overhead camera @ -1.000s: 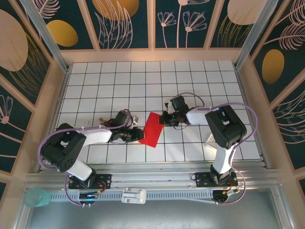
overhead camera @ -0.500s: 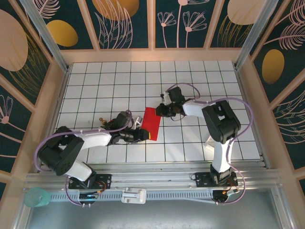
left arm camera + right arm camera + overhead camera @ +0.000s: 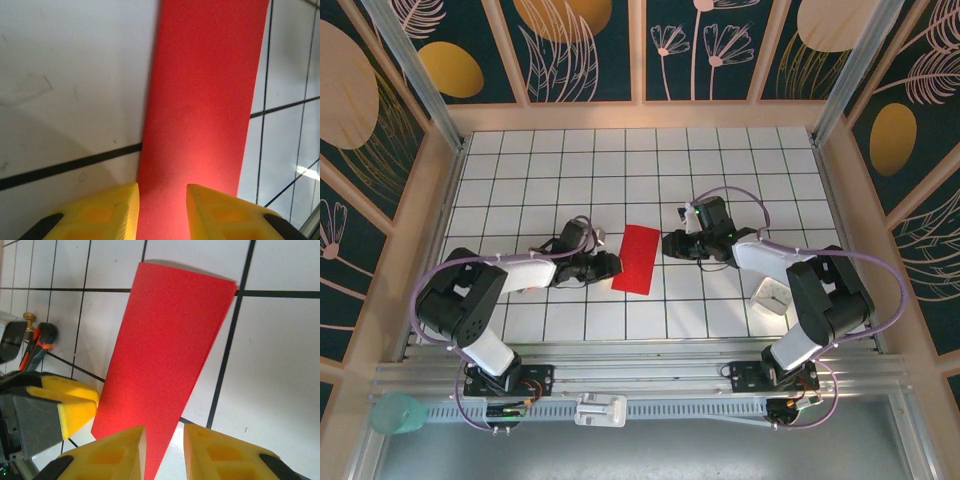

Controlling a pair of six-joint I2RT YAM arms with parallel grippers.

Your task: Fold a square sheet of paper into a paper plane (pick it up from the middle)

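Paper: a red sheet point(image 3: 637, 259), seemingly folded into a narrow rectangle, lies flat on the gridded counter point(image 3: 560, 170), midway between the two robots.
Left end effector: point(image 3: 607, 265) low at the paper's left long edge, fingers a little spread and pinching nothing. In its wrist view the red strip runs up out of the gap between them.
Right end effector: point(image 3: 670, 246) just beside the paper's upper right corner, fingers narrowly parted, nothing held. In its wrist view one long edge of the paper shows in the gap.
Step in hand: the first halving fold looks done, with the sheet lying free on the counter.
Next move: probably a corner fold toward the centre line. That calls for one side to pin the thin paper so it does not slide while the other lifts a corner.
Hard to make out: whether any fingertip touches the paper, and which long edge is the crease. The near end of the paper is cut off behind the fingers in both wrist views.
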